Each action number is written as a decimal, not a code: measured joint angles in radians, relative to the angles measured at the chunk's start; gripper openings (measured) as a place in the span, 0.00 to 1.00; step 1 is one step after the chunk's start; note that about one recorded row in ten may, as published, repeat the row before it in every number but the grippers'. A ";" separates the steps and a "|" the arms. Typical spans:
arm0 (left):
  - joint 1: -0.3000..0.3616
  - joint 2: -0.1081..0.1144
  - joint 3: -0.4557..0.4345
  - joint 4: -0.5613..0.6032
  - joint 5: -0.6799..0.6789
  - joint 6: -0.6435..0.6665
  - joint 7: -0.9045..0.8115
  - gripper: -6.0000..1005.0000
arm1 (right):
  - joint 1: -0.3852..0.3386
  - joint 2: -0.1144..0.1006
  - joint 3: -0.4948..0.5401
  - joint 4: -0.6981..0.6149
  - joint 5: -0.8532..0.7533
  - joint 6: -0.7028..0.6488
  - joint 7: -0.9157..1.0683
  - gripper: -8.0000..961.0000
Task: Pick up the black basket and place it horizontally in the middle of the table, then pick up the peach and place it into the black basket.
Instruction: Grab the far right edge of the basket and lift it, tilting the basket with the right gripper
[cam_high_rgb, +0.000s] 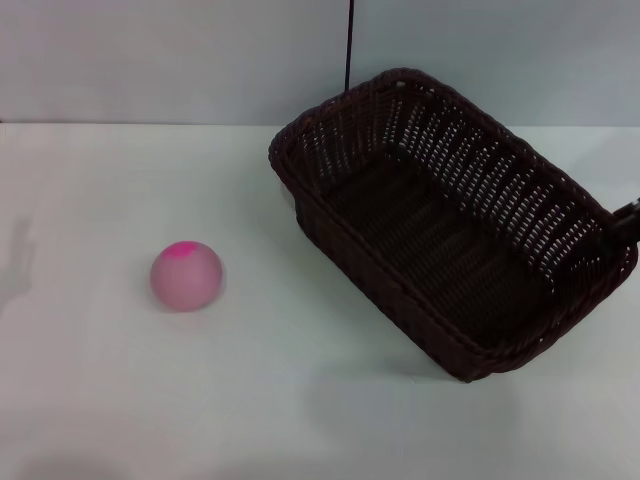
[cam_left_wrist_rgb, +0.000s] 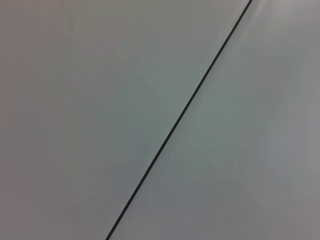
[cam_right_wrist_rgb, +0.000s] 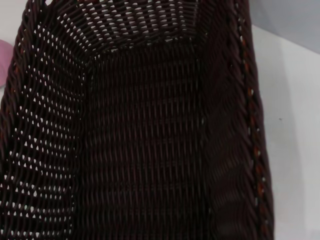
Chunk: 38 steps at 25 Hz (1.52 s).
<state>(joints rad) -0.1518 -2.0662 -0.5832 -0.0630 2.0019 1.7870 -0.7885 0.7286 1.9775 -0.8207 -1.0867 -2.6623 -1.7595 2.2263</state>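
The black basket (cam_high_rgb: 450, 220) sits on the right half of the white table (cam_high_rgb: 300, 400), turned diagonally with its opening up and nothing inside. The peach (cam_high_rgb: 186, 276) rests on the table to the basket's left, well apart from it. A small dark part of my right gripper (cam_high_rgb: 628, 222) shows at the basket's far right rim. The right wrist view looks down into the basket (cam_right_wrist_rgb: 145, 130), with a sliver of the peach (cam_right_wrist_rgb: 2, 62) at the picture's edge. My left gripper is out of view.
A thin black seam runs down the grey wall behind the basket. The left wrist view shows only a plain grey surface crossed by a thin dark line (cam_left_wrist_rgb: 180, 117). The table's far edge runs behind the basket.
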 joint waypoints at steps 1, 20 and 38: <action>0.000 0.000 0.000 0.000 0.000 0.000 0.000 0.51 | -0.001 0.004 0.000 0.009 0.000 0.007 0.000 0.85; 0.000 -0.002 0.020 -0.001 0.000 -0.028 0.000 0.51 | -0.015 0.024 0.000 0.064 -0.033 -0.005 0.012 0.72; -0.010 -0.002 0.031 -0.003 0.000 -0.051 0.000 0.51 | -0.051 0.010 0.020 0.053 0.064 0.009 -0.020 0.38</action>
<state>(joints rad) -0.1616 -2.0678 -0.5522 -0.0659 2.0018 1.7358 -0.7885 0.6779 1.9877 -0.8007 -1.0341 -2.5979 -1.7507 2.2061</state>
